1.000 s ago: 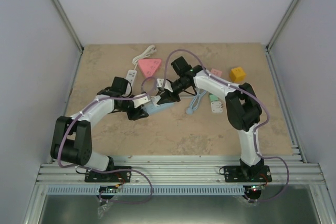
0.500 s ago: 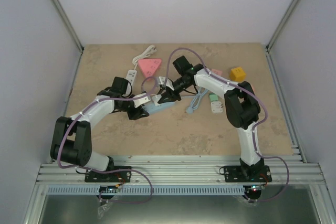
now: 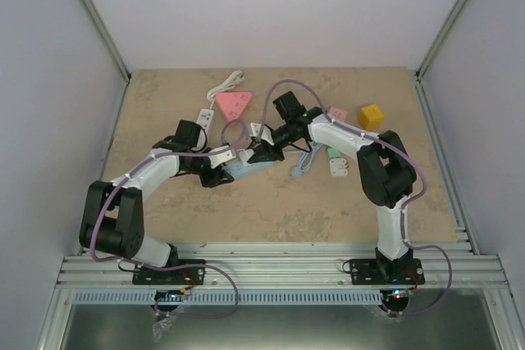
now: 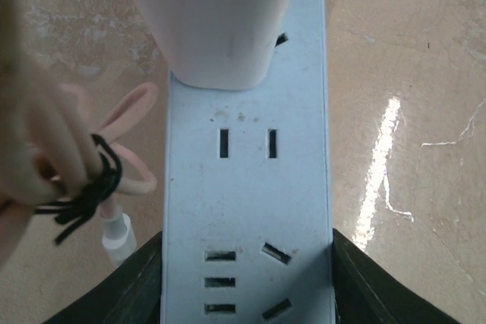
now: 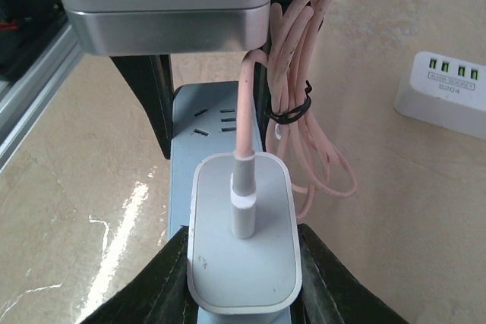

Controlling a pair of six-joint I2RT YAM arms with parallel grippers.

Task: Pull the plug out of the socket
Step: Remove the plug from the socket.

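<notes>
Plug partway along socket strip

The socket strip lies mid-counter, running from near-left to far-right. The left tool clamps its near end from both sides. The right tool grips the plug partway along the strip. The plug's bundled cord runs along the strip's left side. A triangular socket block lies behind, and a cube sits far right.
</notes>
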